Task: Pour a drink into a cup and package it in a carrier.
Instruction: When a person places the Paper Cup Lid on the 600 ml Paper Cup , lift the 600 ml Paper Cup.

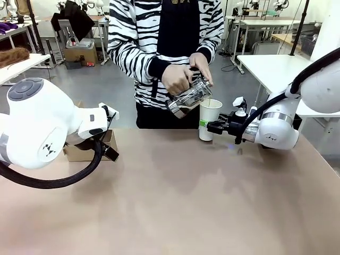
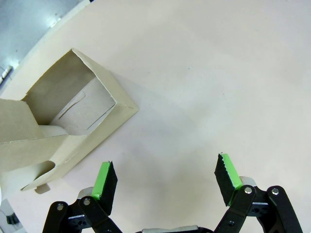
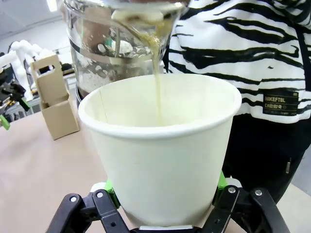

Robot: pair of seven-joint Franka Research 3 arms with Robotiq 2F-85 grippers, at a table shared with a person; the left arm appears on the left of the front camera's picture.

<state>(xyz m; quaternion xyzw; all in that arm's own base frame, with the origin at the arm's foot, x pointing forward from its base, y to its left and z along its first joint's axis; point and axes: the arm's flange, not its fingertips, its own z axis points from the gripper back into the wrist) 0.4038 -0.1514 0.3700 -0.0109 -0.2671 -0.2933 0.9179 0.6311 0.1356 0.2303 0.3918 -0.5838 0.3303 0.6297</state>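
The right tool (image 1: 215,126) is clamped on the lower part of a white paper cup (image 3: 163,160) at the far edge of the bench (image 1: 175,202), right of middle. The person's hands (image 1: 178,78) tilt a clear glass vessel (image 1: 188,98) with a metal band over it. A thin brown stream of the drink (image 3: 158,92) falls into the cup. The left tool (image 2: 165,182) hangs with jaws spread, holding nothing, just beside the cardboard carrier (image 2: 63,131) near the far left corner.

Person (image 1: 127,48) tilts glass vessel (image 1: 187,99) over cup (image 1: 210,112) clamped by right gripper (image 1: 211,127).
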